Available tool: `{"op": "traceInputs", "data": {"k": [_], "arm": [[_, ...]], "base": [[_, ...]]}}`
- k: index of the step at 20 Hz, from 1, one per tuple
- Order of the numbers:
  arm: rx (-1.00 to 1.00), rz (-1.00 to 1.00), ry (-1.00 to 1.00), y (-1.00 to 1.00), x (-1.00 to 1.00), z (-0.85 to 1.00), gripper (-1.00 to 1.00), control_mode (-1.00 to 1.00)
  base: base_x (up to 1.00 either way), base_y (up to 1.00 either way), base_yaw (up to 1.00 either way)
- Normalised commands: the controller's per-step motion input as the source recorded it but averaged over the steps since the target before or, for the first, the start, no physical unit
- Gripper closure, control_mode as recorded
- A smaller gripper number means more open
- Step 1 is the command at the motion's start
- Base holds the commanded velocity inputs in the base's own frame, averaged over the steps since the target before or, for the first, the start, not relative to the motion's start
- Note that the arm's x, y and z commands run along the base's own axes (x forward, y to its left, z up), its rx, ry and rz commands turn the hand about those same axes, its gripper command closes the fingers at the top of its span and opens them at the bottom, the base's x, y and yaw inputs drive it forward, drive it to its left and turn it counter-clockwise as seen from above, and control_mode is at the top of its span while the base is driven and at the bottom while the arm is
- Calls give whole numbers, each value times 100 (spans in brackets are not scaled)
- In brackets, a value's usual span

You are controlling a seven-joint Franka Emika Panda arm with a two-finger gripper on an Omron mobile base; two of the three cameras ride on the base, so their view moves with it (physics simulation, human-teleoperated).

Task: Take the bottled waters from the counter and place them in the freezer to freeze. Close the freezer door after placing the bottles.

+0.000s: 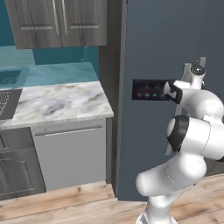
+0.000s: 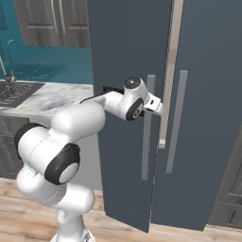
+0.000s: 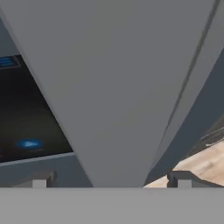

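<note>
Gripper [image 3: 111,179] spread wide: in the hand view the two finger tips sit far apart at the bottom, one at lower left, one at lower right, with a broad grey bar handle [image 3: 118,87] running between them from the top of the frame down to the bottom centre. Nothing pinched; whether the tips touch the bar cannot be told.

Right base view: the arm reaches from lower left up to centre frame, its hand against the left-hand grey bar handle [image 2: 147,137] of the freezer [image 2: 208,118]. The panel carrying that handle [image 2: 127,56] stands ajar, its right edge swung out toward the camera; a pale strip of the interior [image 2: 176,42] shows in the gap at upper centre. A second bar handle [image 2: 176,123] is on the right-hand panel, just right of centre.

Left base view: dark control display [image 1: 148,89] with small blue lights on the slate panel at centre, partly covered by the arm's wrist. Same display appears at the left of the hand view [image 3: 26,113].

Counter [image 1: 61,103], marble-patterned, at centre left of the left base view, top bare where visible. Dark sink with wire rack [image 1: 6,103] at its left edge. Grey woodgrain wall cabinets [image 1: 57,22] at upper left. Pale dishwasher-like front [image 1: 70,153] below the counter. Wooden floor [image 1: 65,201] along the bottom.

Bottled waters: no bottle can be made out on the visible counter.
</note>
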Motion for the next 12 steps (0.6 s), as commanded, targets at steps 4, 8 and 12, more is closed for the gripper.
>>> {"op": "traceInputs", "data": {"k": [4, 8, 12], "arm": [[0, 2, 0, 0, 11, 0, -100, -100], [0, 0, -3, 0, 16, -1, -100, -100], [0, 0, -1, 0, 34, 0, -100, -100]], "base": [[0, 0, 0], [0, 0, 0], [0, 0, 0]]}}
